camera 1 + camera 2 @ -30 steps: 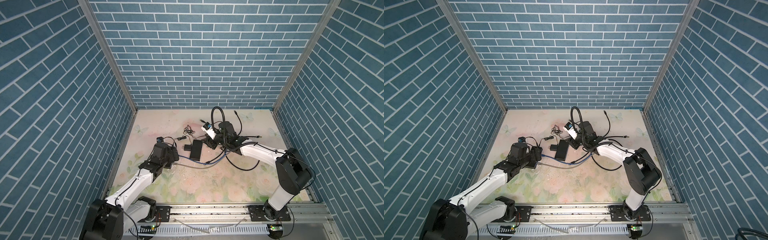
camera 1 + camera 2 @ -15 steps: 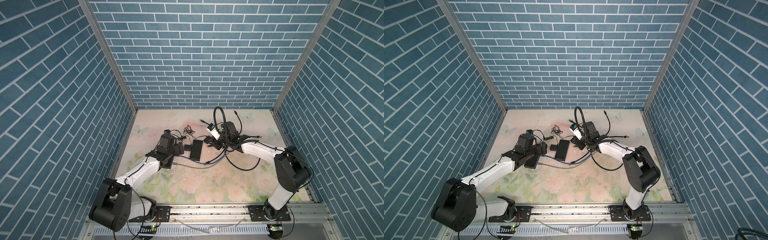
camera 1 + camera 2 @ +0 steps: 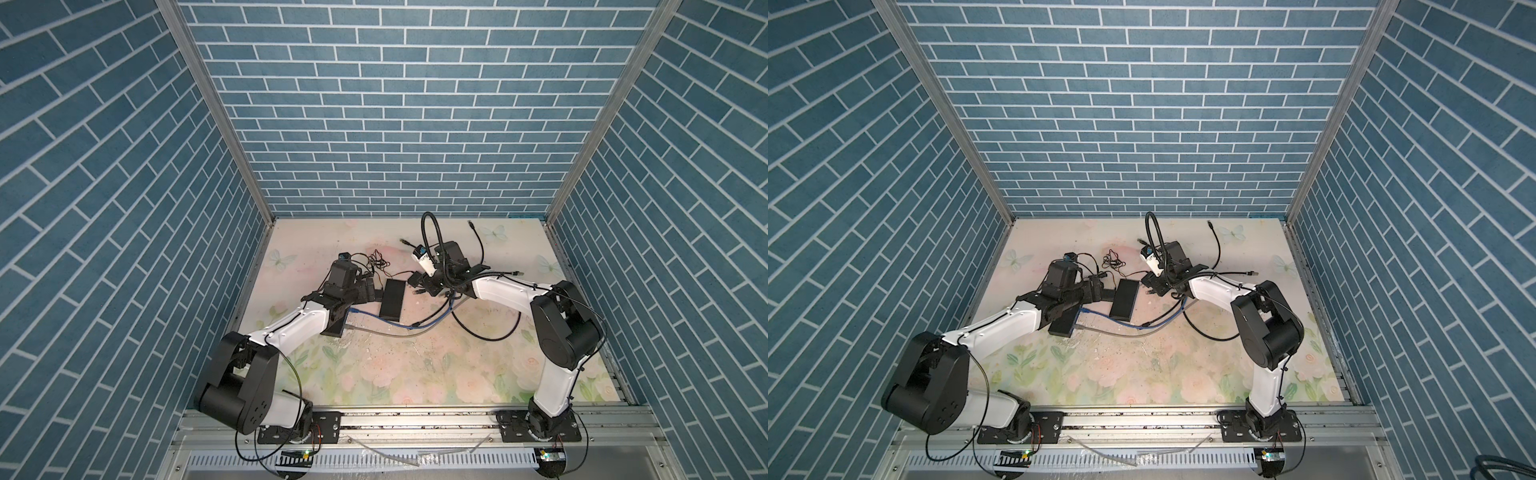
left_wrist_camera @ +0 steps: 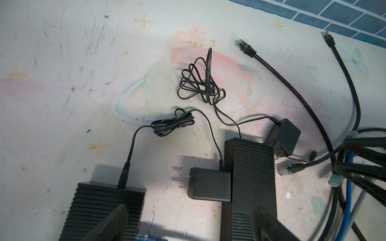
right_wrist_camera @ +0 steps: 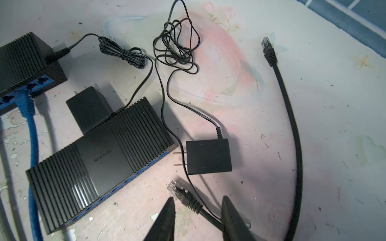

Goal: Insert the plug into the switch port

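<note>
The plug, clear-tipped with a black boot, lies on the table just off the blue port face of the middle black switch. My right gripper is open, its fingers either side of the plug's black cable right behind the boot. In both top views the plug sits between the right gripper and the switch. My left gripper is open wide, one finger over this switch and one over a second switch, holding nothing.
The second switch has a blue cable plugged in. Two black power adapters lie against the middle switch, with thin tangled cords. Loose black network cables and a grey one cross the mat.
My left arm has swung back and right, bringing its open gripper up beside the middle switch. My right gripper has narrowed a little around the plug's cable.
</note>
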`<action>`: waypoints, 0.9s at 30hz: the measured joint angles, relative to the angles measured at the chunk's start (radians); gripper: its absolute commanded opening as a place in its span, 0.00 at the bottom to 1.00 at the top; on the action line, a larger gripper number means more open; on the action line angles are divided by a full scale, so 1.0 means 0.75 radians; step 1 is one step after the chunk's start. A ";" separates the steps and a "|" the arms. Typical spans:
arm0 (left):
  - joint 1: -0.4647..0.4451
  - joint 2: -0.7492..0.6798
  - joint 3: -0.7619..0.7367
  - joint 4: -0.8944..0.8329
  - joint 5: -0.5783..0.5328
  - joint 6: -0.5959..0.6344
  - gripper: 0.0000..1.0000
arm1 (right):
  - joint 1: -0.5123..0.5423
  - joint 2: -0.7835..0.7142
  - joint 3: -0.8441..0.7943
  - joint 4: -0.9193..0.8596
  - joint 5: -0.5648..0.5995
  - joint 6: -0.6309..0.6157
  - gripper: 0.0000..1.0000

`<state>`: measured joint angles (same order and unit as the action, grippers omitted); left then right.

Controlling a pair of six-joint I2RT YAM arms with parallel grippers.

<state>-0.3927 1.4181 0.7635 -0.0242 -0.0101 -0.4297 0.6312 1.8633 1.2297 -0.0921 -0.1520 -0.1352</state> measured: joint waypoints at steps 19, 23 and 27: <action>-0.005 0.000 -0.002 0.026 0.006 0.006 0.93 | -0.021 0.228 0.262 -0.249 -0.113 -0.063 0.38; -0.005 0.000 -0.002 0.027 0.006 0.007 0.93 | -0.022 0.244 0.264 -0.276 -0.117 -0.063 0.37; -0.005 0.000 -0.002 0.030 0.006 0.011 0.93 | -0.022 0.247 0.264 -0.287 -0.116 -0.060 0.32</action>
<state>-0.3962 1.4181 0.7624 -0.0021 -0.0059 -0.4213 0.6147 2.0487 1.4281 -0.3077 -0.2390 -0.1802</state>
